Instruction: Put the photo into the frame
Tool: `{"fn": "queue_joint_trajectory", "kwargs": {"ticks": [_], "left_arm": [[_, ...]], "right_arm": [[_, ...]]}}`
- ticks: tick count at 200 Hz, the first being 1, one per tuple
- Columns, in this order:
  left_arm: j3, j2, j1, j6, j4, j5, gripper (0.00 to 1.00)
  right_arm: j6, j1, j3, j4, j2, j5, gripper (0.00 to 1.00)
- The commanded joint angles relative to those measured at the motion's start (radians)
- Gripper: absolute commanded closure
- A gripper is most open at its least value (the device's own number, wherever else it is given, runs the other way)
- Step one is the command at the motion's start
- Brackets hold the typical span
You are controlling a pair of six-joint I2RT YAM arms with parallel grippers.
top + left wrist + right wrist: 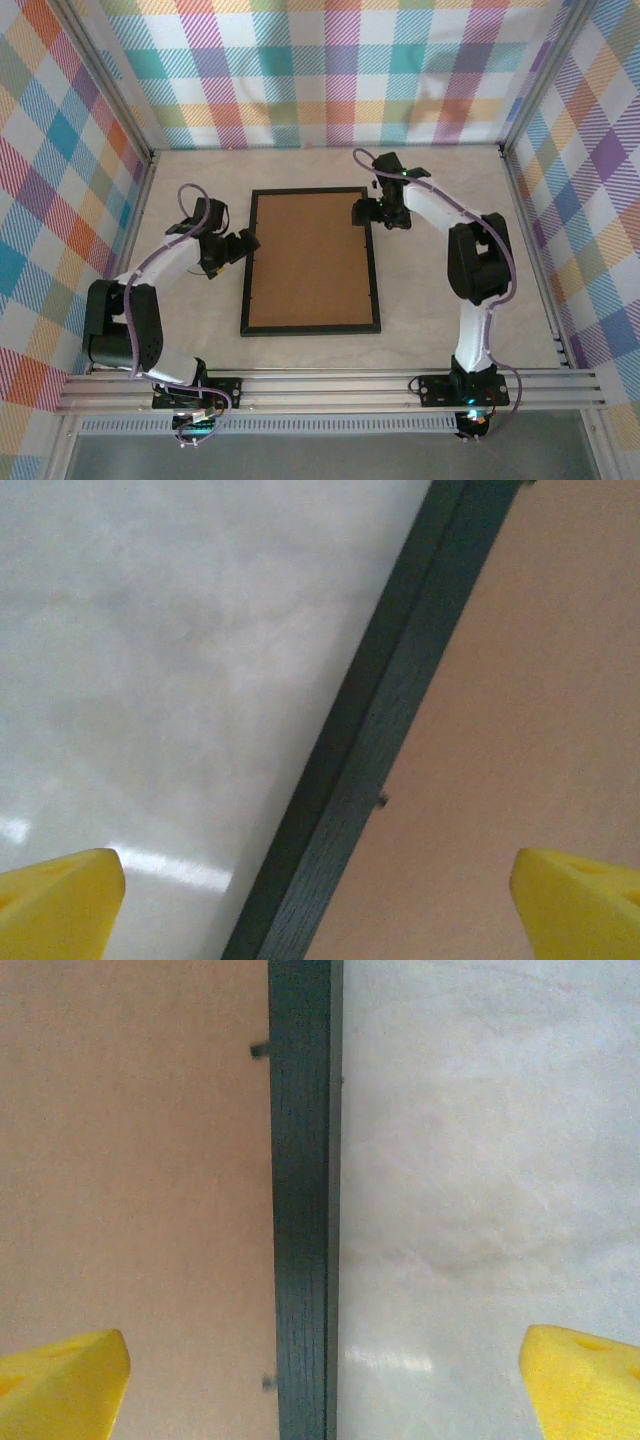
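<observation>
The frame [310, 262] lies flat in the middle of the table, brown back up inside its thin black rim. My left gripper [243, 243] hovers at the frame's left rail, open. In the left wrist view the yellow fingertips [60, 905] stand far apart, with the black rail [370, 750] running between them untouched. My right gripper [365, 212] is at the upper right rail, also open. Its fingers [65, 1385] straddle the black rail [300, 1210], with brown board on one side and table on the other. The photo is hidden from view.
Checked fabric walls [330, 70] close in the pale table [450, 320] on three sides. An aluminium rail [330, 385] carrying the arm bases runs along the near edge. Small dark tabs [260, 1050] sit on the board beside the frame's rail.
</observation>
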Motion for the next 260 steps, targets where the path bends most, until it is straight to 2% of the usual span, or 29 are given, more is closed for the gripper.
{"fn": "queue_joint_trajectory", "kwargs": {"ticks": [1, 27, 55, 96, 134, 162, 178, 222, 242, 260], "left_arm": [[-0.001, 0.065, 0.011, -0.044, 0.17, 0.065, 0.0], [-0.031, 0.131, 0.013, -0.084, 0.32, 0.127, 0.0], [-0.055, 0.14, 0.004, -0.082, 0.387, 0.148, 0.0], [-0.044, 0.162, -0.045, -0.053, 0.395, 0.161, 0.0], [-0.033, 0.186, -0.085, -0.008, 0.348, 0.109, 0.01], [-0.016, 0.204, -0.102, -0.009, 0.367, 0.122, 0.01], [0.025, 0.223, -0.125, -0.007, 0.383, 0.12, 0.01], [0.222, 0.381, -0.16, -0.019, 0.425, 0.155, 0.02], [0.362, 0.468, -0.159, -0.013, 0.389, 0.161, 0.03], [0.508, 0.524, -0.159, 0.012, 0.307, 0.146, 0.03]], "right_arm": [[-0.002, 0.0, -0.097, -0.024, -0.076, -0.063, 0.01], [0.025, 0.02, -0.234, -0.006, -0.149, -0.113, 0.01], [0.045, 0.064, -0.368, 0.009, -0.224, -0.128, 0.01], [0.11, 0.119, -0.536, 0.072, -0.309, -0.208, 0.03], [0.177, 0.19, -0.617, 0.128, -0.356, -0.207, 0.04], [0.228, 0.23, -0.683, 0.201, -0.398, -0.246, 0.11], [0.258, 0.259, -0.701, 0.23, -0.421, -0.279, 0.17], [0.343, 0.354, -0.711, 0.292, -0.464, -0.302, 0.26], [0.364, 0.377, -0.707, 0.299, -0.467, -0.29, 0.25], [0.348, 0.375, -0.692, 0.234, -0.497, -0.177, 0.16]]}}
